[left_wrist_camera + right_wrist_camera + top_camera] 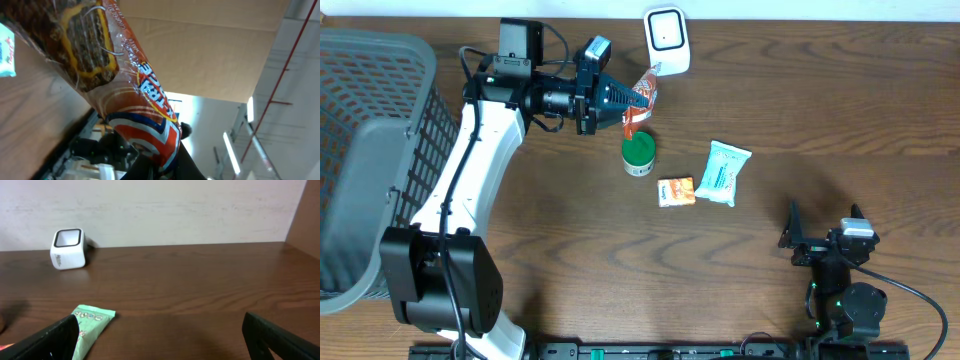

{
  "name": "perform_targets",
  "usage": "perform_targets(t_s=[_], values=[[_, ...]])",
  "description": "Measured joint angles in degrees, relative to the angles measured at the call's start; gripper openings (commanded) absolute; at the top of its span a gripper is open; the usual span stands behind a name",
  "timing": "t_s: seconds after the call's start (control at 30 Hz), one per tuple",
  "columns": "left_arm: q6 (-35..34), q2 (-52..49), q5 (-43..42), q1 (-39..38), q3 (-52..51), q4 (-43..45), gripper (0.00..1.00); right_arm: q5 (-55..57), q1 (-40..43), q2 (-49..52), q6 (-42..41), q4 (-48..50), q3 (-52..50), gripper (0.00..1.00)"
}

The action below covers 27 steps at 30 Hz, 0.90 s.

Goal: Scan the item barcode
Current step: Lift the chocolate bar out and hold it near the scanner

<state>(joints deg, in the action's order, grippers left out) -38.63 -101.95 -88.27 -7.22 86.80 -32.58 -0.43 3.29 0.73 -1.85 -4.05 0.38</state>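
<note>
Your left gripper (628, 100) was clamped shut on the orange snack packet (643, 92), held close to the white scanner (666, 40) at the table's far edge. From overhead the fingers hid much of the wrapper, and the wrist view gave only a creased stretch of print, so where the barcode lay could not be told. Your right gripper (823, 238) stood wide apart and empty near the near right corner, its fingers (50, 340) and the pale green pouch (92, 322) cropped at the bottom of its own view.

The orange-and-red snack packet (642, 95), with a brown food picture printed on it, is clamped in the left tool (623, 98). It is tilted, apparently off the bench, just beside the white scanner (666, 38).
</note>
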Motion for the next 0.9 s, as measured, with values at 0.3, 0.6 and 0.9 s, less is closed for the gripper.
perform_targets(t_s=[0.3,0.6,0.9], values=[[0.46,0.0,-0.17,0.04,0.0,-0.04,0.07,0.0,0.0,0.0,0.0,0.0,0.0,0.99],[16.96,0.0,-0.17,0.04,0.0,-0.02,0.07,0.02,0.0,0.0,0.0,0.0,0.0,0.99],[29.7,0.0,-0.17,-0.22,0.0,-0.37,0.07,0.02,0.0,0.0,0.0,0.0,0.0,0.99]])
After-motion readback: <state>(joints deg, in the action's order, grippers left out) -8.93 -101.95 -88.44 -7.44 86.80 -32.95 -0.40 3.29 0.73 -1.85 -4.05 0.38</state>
